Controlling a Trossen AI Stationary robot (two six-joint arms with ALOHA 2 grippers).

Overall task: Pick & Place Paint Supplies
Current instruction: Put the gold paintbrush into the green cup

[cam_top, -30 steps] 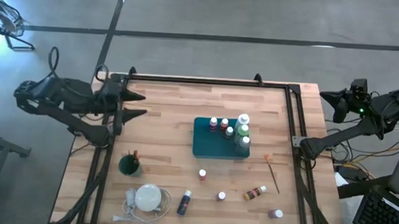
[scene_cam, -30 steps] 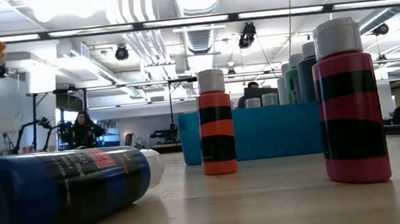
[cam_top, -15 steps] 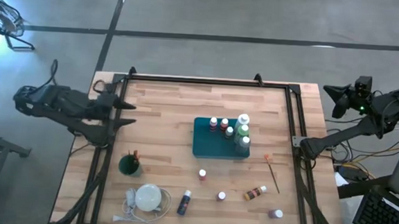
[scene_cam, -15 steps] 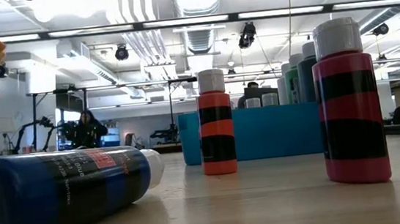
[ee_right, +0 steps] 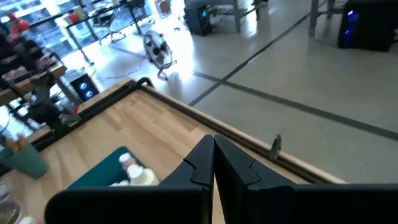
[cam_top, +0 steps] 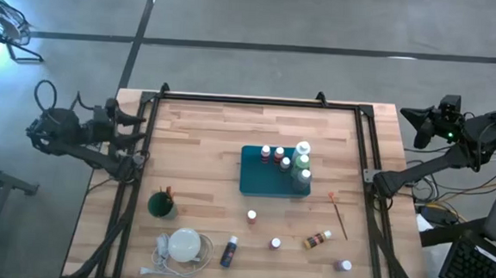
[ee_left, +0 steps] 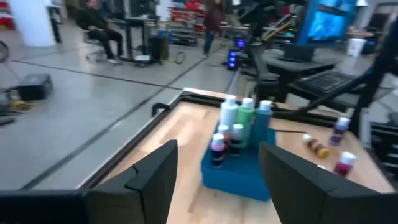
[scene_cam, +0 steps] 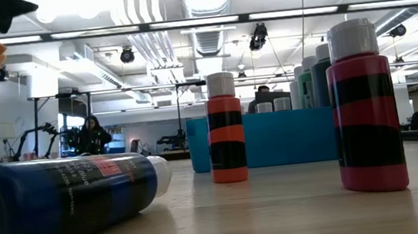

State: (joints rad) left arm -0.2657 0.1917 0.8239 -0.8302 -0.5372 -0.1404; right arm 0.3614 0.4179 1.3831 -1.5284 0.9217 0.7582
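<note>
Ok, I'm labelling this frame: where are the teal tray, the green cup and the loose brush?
Teal tray [cam_top: 254, 181]: high view, bare floor left of the bottles.
Green cup [cam_top: 161, 206]: high view, rim.
Brush [cam_top: 340, 218]: high view, mid-handle.

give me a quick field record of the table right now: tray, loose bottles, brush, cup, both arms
tray: teal tray at mid-table, six white-capped bottles standing along its far and right side
loose bottles: five on the wood near the front edge; blue one and brown one lie flat
brush: thin brush lying right of the tray
cup: green cup holding brushes, front left
disc: white disc with cord, front left
left gripper: off the table's left edge, jaws open, empty
right gripper: beyond the right far corner, jaws shut, empty
</note>
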